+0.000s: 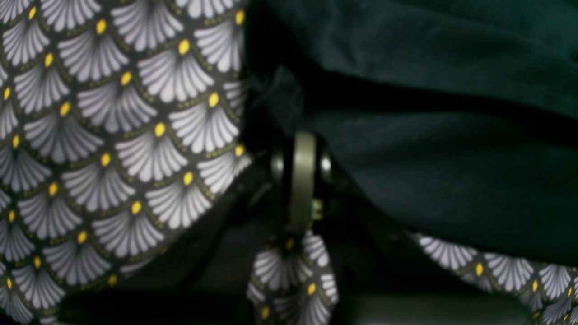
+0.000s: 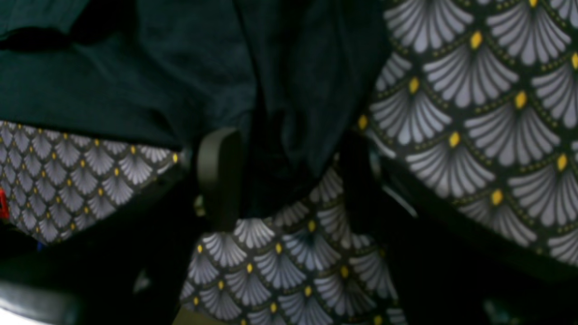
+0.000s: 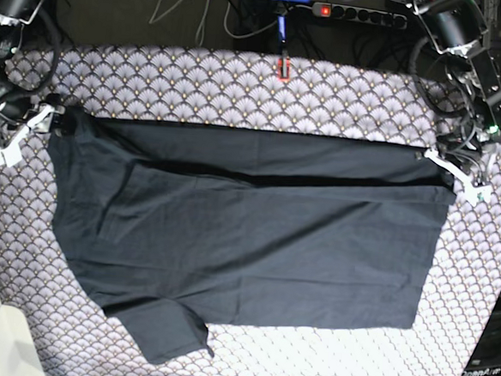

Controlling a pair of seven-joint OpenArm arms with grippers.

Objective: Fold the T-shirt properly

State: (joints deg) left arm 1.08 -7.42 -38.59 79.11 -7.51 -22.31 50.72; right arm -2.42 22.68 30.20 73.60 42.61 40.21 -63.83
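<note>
No containers in your views. Only legible text: "OpenArm" on dark case at base view's lower right corner.

T-shirt (image 3: 247,239) spread across tablecloth (image 3: 240,88), mid-tabletop, far strip folded over toward near side, one sleeve pointing to near edge.

Left gripper (image 1: 301,149) at shirt's far corner on base view's right, clenched on T-shirt fabric.

Right gripper (image 2: 289,149) at opposite far corner, jaws partly open, dark fabric bunched between fingers (image 2: 220,171). It's not pinched yet.
</note>
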